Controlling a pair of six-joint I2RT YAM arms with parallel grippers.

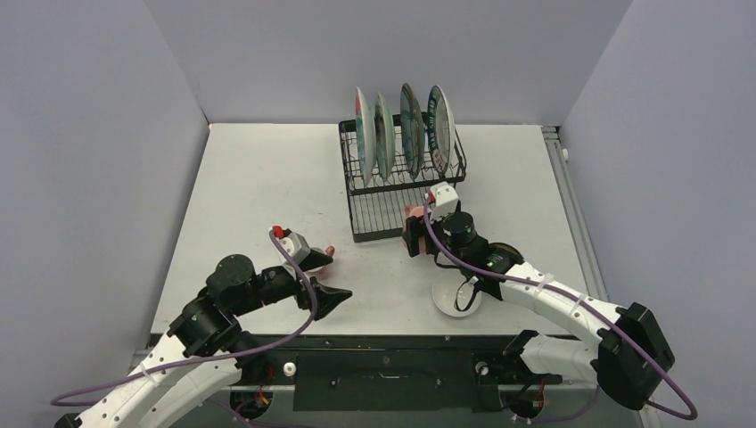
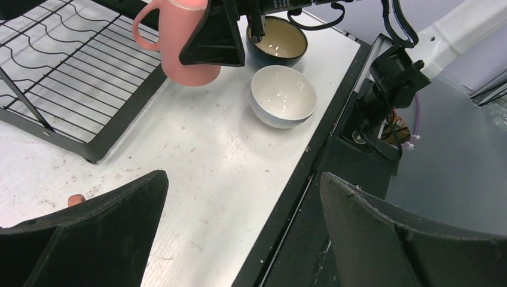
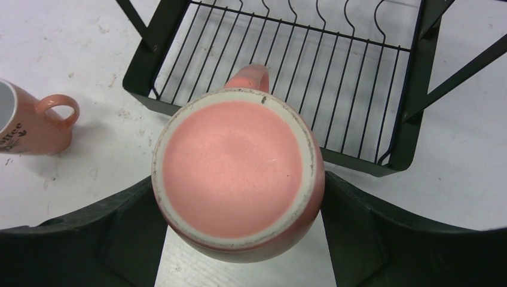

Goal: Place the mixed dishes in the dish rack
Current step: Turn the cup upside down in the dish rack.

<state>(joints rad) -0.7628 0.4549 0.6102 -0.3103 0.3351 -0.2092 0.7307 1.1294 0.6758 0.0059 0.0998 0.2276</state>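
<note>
The right claw (image 1: 417, 230) is clamped partway open around a base-up pink mug (image 3: 236, 173), held at the 5 o'clock corner of the dish rack (image 1: 354, 209). The left claw (image 2: 242, 179) is spread wide, empty. A second mug (image 3: 36, 128) is seen at the rack's 8 o'clock.

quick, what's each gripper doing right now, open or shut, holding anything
Left gripper: open, holding nothing.
Right gripper: closed on a pink mug.
</note>
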